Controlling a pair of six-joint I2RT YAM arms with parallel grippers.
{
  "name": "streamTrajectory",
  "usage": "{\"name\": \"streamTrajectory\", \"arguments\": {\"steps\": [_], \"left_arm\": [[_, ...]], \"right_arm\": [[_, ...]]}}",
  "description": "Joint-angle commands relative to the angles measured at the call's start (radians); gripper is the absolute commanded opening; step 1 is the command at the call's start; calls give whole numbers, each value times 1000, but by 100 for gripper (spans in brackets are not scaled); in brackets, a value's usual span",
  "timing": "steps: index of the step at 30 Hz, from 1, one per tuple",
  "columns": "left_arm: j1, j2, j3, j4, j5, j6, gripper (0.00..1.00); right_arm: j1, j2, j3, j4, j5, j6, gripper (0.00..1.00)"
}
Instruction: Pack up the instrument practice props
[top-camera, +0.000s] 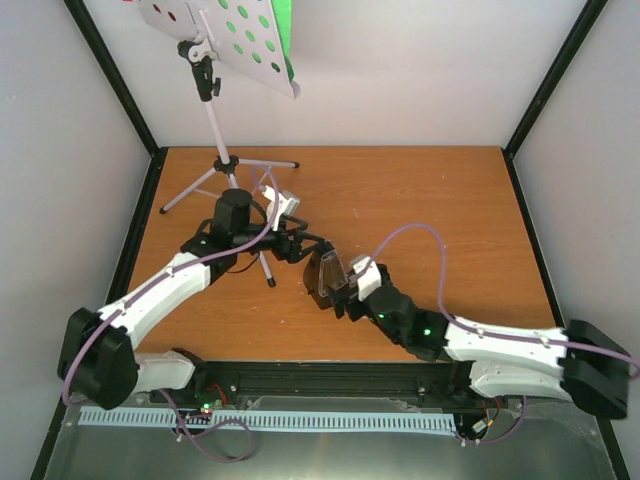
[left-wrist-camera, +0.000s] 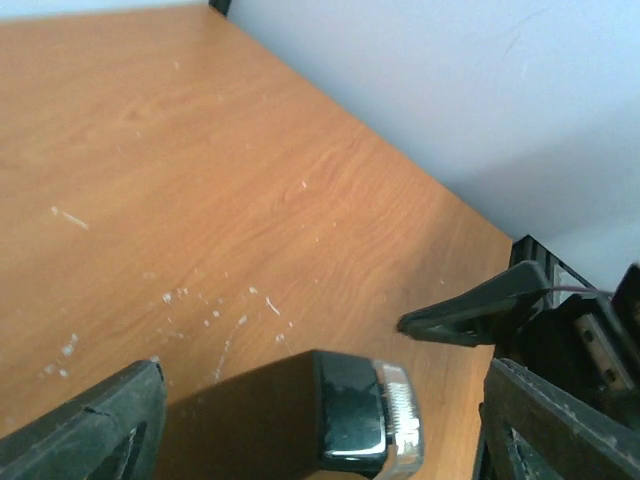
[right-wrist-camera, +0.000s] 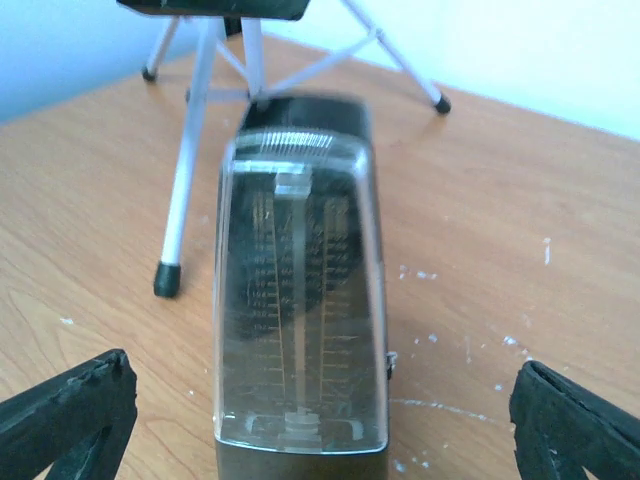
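Observation:
The black pyramid metronome (top-camera: 325, 279) with its clear cover stands on the table's middle front. My left gripper (top-camera: 303, 249) is open just behind it; in the left wrist view its fingers (left-wrist-camera: 90, 430) straddle the metronome's top (left-wrist-camera: 350, 410) without touching. My right gripper (top-camera: 350, 286) is open on the metronome's right; in the right wrist view (right-wrist-camera: 322, 370) the cover (right-wrist-camera: 300, 330) stands between wide-apart fingertips (right-wrist-camera: 70, 410). The music stand's pale perforated desk (top-camera: 215, 35) stands at the back left, with a green sheet (top-camera: 283, 25) behind it. Red shows through its left holes.
The stand's silver tripod legs (top-camera: 250, 165) spread over the back left of the wooden table (top-camera: 430, 200); one leg's black foot (right-wrist-camera: 166, 279) sits close to the metronome's left. White walls with black corner posts enclose the table. The right gripper's finger (left-wrist-camera: 470, 310) shows in the left wrist view.

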Motion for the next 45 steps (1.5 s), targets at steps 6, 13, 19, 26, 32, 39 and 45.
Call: {"name": "streamTrajectory", "arguments": {"steps": [6,13,19,26,32,39,45], "left_arm": [[-96,-67,25,-38,-158,167,99],[-225,27,64,-115,-325,241,100],[-248,46,62,-117,-359,259,99],[-265,54,54,-114,-392,265,76],[-275,60,52,-116,-412,266,60],[-278,66,52,-119,-430,265,49],[-278,57,67,-158,-565,198,48]], "right_arm": [[-133,-474,-85,-311,-75,33,100],[-265,-663,-149,-389,-154,84,100],[-267,-691,-181,-386,-172,112,100],[-267,-693,-197,-369,-170,123,100],[-267,-706,-211,-370,-158,127,100],[-267,-719,-216,-388,-144,130,100],[-267,-706,-222,-381,-123,147,100]]}}
